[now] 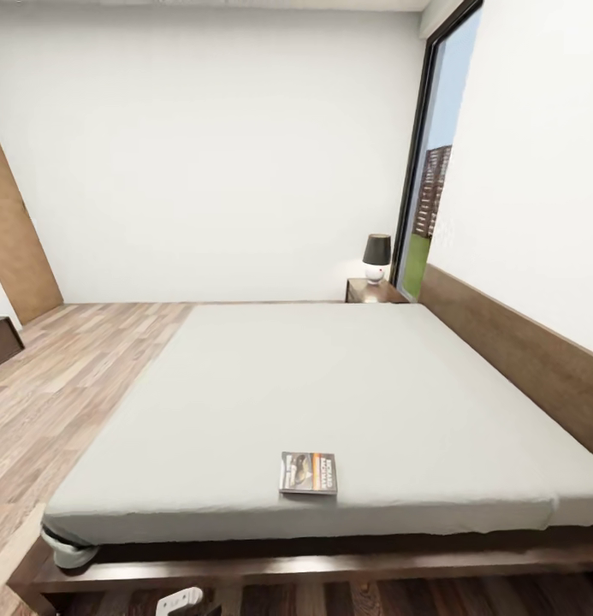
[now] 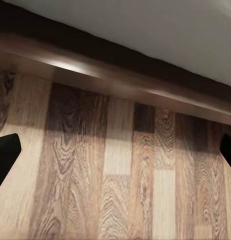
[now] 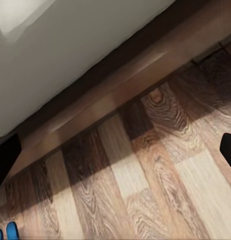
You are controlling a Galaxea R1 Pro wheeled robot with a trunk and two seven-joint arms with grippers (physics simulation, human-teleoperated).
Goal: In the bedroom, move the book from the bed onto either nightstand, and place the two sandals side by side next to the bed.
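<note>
Wood-plank floor [image 2: 115,190] is seen beneath both released grippers, left gripper [image 2: 115,150] and right gripper [image 3: 115,150]. Beyond them, the book [image 1: 309,473] is laid on the bed [image 1: 330,385].

Book [image 1: 308,473] cover lettering too small to read.

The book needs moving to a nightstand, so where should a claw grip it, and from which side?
The book lies flat near the bed's near edge. Probably best to pinch its near edge, coming low from the near long side, since that edge is closest.
</note>
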